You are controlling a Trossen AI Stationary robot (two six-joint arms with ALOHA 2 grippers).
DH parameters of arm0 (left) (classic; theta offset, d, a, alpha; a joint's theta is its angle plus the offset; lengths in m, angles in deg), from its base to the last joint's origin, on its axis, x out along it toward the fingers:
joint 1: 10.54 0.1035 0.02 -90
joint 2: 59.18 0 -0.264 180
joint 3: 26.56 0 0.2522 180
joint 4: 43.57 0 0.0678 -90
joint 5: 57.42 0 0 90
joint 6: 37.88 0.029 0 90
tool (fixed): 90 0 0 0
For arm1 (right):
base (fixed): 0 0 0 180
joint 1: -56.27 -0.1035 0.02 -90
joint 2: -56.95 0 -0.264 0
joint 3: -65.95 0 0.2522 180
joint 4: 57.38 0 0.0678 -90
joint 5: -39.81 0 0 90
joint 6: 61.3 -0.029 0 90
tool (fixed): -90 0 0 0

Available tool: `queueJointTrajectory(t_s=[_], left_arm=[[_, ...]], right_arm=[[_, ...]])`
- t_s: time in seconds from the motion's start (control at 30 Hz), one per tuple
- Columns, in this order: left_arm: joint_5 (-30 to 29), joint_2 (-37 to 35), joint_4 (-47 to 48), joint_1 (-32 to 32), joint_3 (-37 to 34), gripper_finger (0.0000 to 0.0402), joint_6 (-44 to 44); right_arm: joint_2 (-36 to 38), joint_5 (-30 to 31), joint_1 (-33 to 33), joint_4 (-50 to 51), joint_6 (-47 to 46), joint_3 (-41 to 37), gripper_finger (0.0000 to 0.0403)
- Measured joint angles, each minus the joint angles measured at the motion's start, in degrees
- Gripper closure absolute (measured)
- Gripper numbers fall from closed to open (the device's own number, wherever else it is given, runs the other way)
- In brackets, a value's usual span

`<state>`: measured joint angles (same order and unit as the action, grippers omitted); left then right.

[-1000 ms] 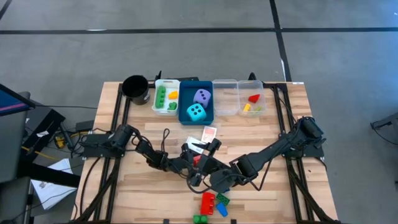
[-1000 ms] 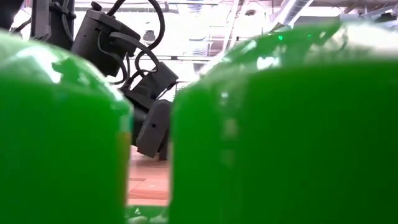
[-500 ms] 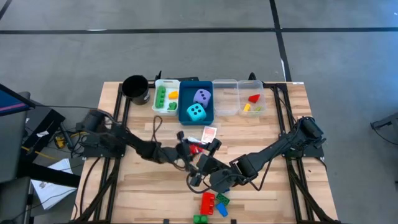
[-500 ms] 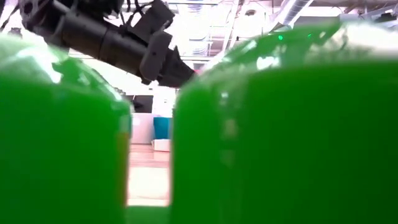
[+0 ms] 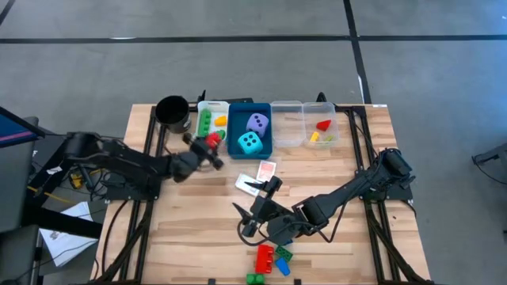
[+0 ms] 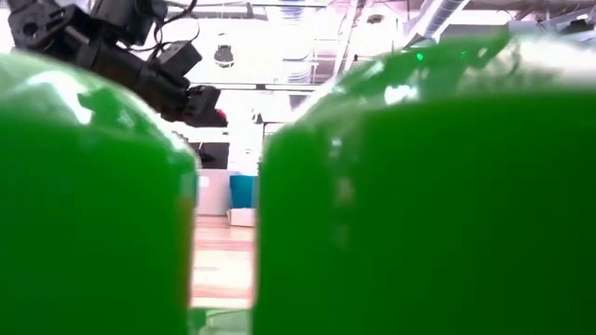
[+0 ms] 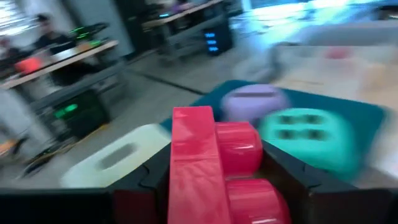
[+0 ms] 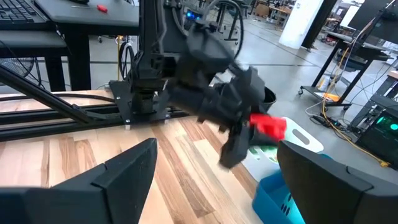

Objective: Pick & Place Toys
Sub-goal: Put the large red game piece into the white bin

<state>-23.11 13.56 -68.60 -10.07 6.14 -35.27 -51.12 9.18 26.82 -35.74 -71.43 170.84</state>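
A red brick hangs in the air beside the white tray, with my left gripper shut on it. The left wrist view shows this red brick close up, with the lavender die and the cyan die lying in the blue tray beyond it. My right gripper stands open over the table's middle and holds nothing. Two card packs lie flat on the wood. My left gripper pinches the red brick by two opposite sides between its two fingers. The fingers come nearly level from the table's left side. The brick is lifted clear of the table, its studs turned sideways.
The black cup stands at the far left, next to the white tray holding green and yellow bricks. Two clear trays sit right of the blue tray. Loose bricks lie at the near edge; green ones block the low view.
My left gripper has risen from the table's middle and swung toward the far left, up to the white tray, carrying the red brick clear of the table. It has tipped from pointing down to nearly level.
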Motion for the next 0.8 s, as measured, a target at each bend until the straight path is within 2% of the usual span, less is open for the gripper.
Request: queueJointTrajectory(t_s=[0.1,0.23,0.37,0.6,0.8], left_arm=[[2.08,-4.27,-0.67,6.71,-2.88,0.024,-0.02],[10.31,-8.18,-1.62,15.18,-4.46,0.0227,-0.18],[16.6,-9.07,-2.08,20.56,-4.59,0.0221,-1.62],[24.49,-8.85,-2.24,22.89,-4.59,0.0209,-1.84],[25.69,-8.85,-2.16,22.86,-4.59,0.0171,-3.76]], right_arm=[[0.0,0.0,0.05,-0.1,0.0,0.0,0.0076],[0.0,0.0,0.43,-0.09,0.0,0.0,0.0076],[0.0,-1.31,0.91,0.02,-0.02,0.0,0.0076],[0.0,-2.54,1.2,0.04,-0.91,0.0,0.0076],[0.0,-2.56,1.23,0.02,-1.07,0.0,0.0076]])
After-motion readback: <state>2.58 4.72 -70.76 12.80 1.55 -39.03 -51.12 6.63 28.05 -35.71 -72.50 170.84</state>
